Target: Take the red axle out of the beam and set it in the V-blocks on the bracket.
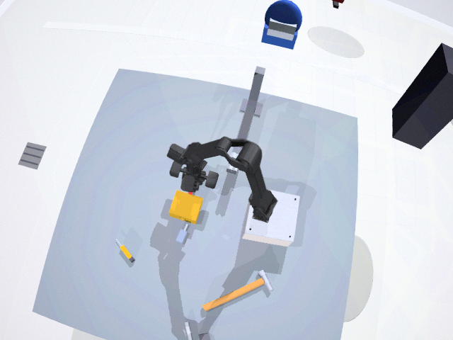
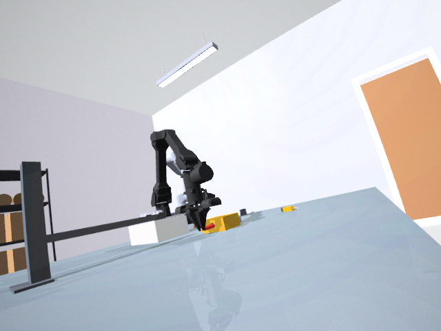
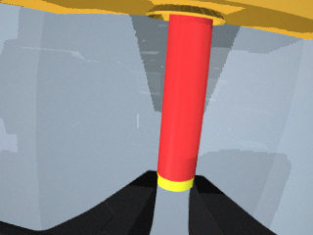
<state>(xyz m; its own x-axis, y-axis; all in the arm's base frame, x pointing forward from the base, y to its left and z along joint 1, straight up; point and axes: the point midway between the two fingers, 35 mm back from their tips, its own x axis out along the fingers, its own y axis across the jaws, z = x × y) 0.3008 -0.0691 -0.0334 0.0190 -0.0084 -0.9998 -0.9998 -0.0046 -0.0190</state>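
Right at the fingers, the red axle is gripped at its near end, one finger on each side, with a narrow gap between them. It's a smooth, straight, round bar, bright red, with a yellow band circling the gripped end. Its long axis runs away from the fingers toward the yellow beam, leaning slightly right toward the top of the wrist view. The banded end points away from the beam; the other end lines up with the round opening in its side. I can't tell whether that end is inside the opening or just in front of it. Only a speck of red shows from above, between the arm and the beam.

The beam sits over the blue-grey surface. Just past its other side is a small pale blue block with a thin rod. Farther along lie a yellow-handled tool and, well apart from it, a hammer.
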